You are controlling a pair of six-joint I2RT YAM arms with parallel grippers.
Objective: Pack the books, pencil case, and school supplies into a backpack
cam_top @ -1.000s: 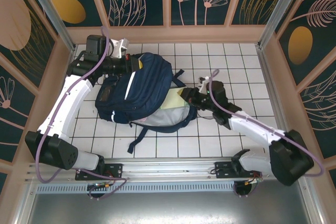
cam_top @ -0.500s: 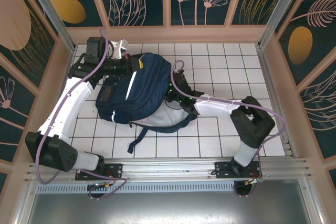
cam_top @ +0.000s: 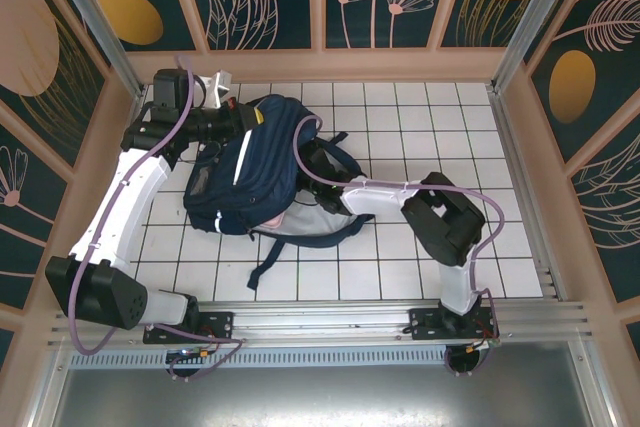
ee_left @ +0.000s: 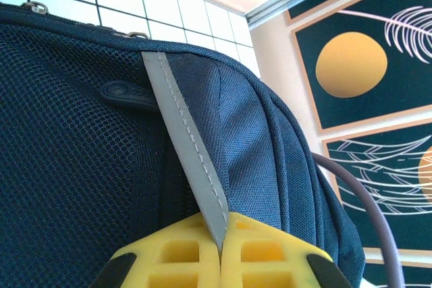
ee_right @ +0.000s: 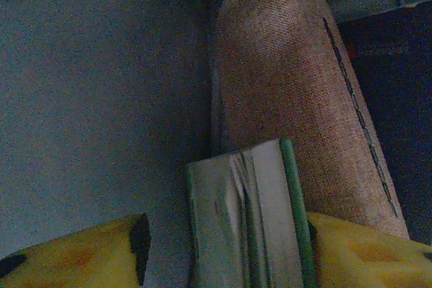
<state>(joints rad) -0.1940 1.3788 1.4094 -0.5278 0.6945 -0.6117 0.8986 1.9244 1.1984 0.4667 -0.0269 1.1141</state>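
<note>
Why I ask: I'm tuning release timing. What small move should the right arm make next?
Probably open the right gripper and leave the green pack there: it lies between the fingers inside the backpack, beside the pouch, while the left gripper is shut on the stripe, holding it.

No legible text, brand, number or sign found. The backpack point(ee_left: 81, 166) carries a small dark oval tab point(ee_left: 128, 92) beside its reflective stripe point(ee_left: 185, 160). Any marking on the tab is too blurred to read. The pale green pack point(ee_right: 246, 220) lies in dim light, and its print is illegible.
</note>
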